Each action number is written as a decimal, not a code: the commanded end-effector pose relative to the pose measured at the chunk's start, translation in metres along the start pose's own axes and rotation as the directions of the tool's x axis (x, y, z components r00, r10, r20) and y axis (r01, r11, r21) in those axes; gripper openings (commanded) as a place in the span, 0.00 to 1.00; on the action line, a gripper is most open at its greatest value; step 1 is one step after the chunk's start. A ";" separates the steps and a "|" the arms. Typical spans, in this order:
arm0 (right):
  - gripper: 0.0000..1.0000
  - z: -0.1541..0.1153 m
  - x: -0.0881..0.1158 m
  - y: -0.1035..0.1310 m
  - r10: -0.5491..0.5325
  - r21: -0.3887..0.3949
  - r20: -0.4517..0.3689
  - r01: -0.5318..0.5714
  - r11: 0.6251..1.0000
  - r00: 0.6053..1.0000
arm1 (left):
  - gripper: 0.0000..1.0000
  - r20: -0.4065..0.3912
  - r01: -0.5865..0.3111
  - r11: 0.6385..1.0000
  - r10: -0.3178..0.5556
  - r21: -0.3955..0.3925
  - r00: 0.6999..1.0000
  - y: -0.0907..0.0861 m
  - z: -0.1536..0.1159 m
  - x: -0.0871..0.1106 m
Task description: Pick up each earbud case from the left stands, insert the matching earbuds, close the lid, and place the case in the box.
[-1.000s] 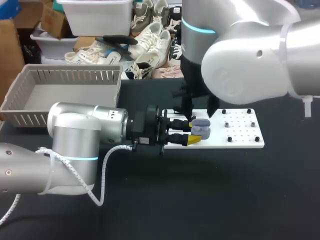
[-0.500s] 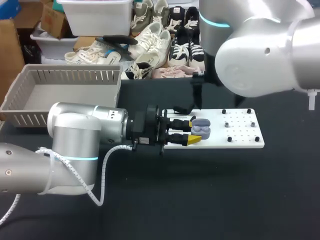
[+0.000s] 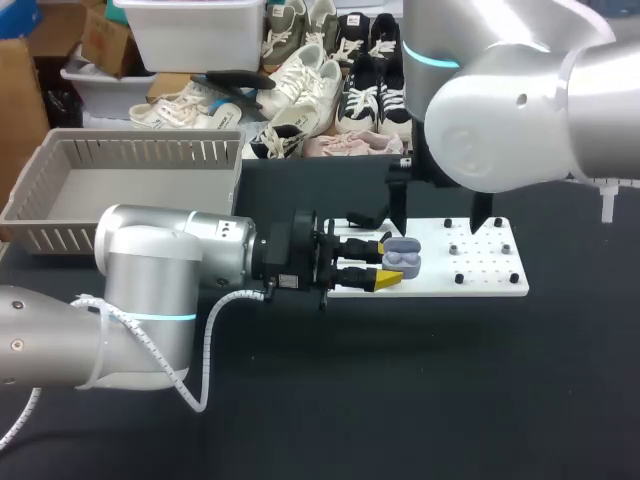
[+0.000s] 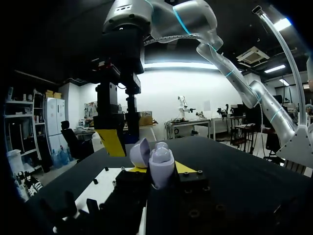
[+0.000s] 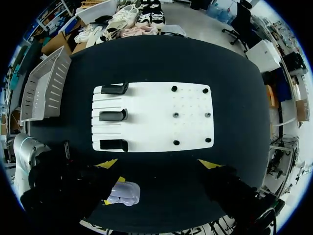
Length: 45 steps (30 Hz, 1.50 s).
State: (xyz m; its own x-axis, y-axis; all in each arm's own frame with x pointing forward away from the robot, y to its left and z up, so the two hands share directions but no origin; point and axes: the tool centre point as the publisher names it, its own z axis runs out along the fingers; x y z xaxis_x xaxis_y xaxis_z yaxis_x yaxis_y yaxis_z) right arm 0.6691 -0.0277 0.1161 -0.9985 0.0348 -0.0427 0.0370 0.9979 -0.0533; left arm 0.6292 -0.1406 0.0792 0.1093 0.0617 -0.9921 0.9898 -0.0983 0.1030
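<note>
- The left end effector (image 3: 386, 264) is clamped on the open earbud case (image 3: 404, 260), lid tipped up, right over the white board's (image 3: 485, 278) left end.
- The right end effector (image 3: 440, 217) hangs above the board's middle, its fingers spread wide and gripping nothing.
- Three black stands (image 5: 113, 115) line the board's left end.
- A grey basket (image 3: 120, 190) sits on the dark tabletop (image 3: 400, 380), well left of the board.
</note>
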 end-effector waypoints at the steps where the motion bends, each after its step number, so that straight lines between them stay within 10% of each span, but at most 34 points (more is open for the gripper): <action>1: 1.00 -0.001 0.011 -0.005 -0.001 -0.009 0.008 0.001 1.000 1.000 | 0.00 0.002 0.000 1.000 0.000 0.001 1.000 0.001 0.000 0.001; 16: 1.00 -0.011 0.032 -0.001 -0.032 -0.049 0.010 0.033 0.998 0.999 | 0.00 0.002 0.000 1.000 0.000 0.001 1.000 0.001 0.000 0.001; 27: 1.00 -0.041 0.030 -0.042 0.049 -0.117 0.251 -0.020 0.993 0.967 | 0.00 0.002 0.000 1.000 0.000 0.001 1.000 0.001 0.000 0.001; 35: 1.00 -0.044 0.033 -0.045 0.039 -0.127 0.276 -0.004 0.992 0.960 | 0.00 0.053 0.043 0.996 -0.039 -0.073 0.998 -0.002 -0.030 -0.014; 45: 1.00 -0.044 0.033 -0.045 0.039 -0.127 0.276 -0.004 0.992 0.960 | 0.00 -0.088 -0.020 0.971 -0.001 -0.237 0.996 0.010 -0.103 -0.045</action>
State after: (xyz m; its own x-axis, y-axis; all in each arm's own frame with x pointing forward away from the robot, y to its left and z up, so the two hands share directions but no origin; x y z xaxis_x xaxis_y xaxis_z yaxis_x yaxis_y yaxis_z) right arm 0.6354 -0.0684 0.1615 -0.9574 0.0515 -0.2840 0.0312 0.9967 0.0756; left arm 0.6569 -0.0688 0.1084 0.1157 0.0943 -0.9888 0.9923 0.0340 0.1193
